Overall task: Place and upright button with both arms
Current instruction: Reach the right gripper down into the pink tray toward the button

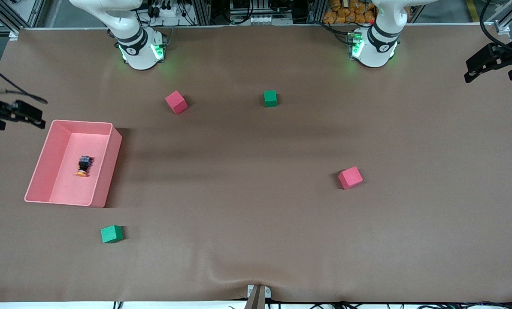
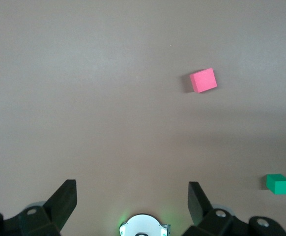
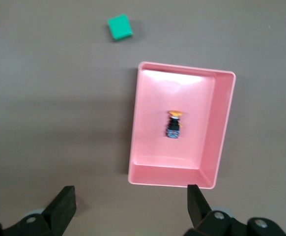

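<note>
Pink tray [image 1: 105, 171] on brown table [image 1: 256, 214], two red cubes [image 1: 176, 102], two green cubes [image 1: 270, 98]

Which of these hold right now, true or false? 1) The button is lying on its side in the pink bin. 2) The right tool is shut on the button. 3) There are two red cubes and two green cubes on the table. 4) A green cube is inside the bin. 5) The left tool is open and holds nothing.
1) True: the button lies on its side on the floor of the pink bin, its orange cap nearer the front camera.
2) False: the right tool is open, up over the table by the bin, holding nothing.
3) True: red cubes, green cubes.
4) False: only the button is in the bin.
5) True: the left tool is open over bare table.
</note>
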Controlling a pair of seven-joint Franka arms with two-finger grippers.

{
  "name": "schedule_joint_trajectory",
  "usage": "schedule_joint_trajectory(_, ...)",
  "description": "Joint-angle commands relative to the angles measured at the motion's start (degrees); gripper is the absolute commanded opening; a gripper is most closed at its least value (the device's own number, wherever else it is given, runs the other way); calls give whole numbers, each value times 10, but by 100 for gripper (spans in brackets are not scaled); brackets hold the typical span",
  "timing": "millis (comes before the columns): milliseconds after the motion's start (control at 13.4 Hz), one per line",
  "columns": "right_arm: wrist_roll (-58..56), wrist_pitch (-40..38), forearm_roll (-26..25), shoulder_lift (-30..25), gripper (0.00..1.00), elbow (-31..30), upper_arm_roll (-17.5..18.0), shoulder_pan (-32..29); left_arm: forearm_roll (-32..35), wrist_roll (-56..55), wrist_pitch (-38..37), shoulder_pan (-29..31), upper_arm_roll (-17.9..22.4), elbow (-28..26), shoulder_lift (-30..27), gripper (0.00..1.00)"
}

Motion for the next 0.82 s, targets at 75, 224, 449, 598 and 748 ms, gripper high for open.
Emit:
schedule_joint_trajectory(75,7,38,-11,60,100,-7,6,-35,2,9,-4,-2,-6,7,4,100)
schedule_joint_trajectory(224,0,93,-4,61,100,-60,7,-62,8,9,-4,-2,-6,7,11,100)
schedule_joint_trajectory(449,-36,187,2,61,100,-152,7,-94,2,10,12,6,-6,8,16,100)
schedule_joint_trajectory(598,-70,245,17,67,100,-204,6,-110,2,10,35,-1,-5,4,18,100)
schedule_joint_trajectory(748,-79,295,20,81,100,-238,7,-122,3,10,45,-20,3,1,28,100)
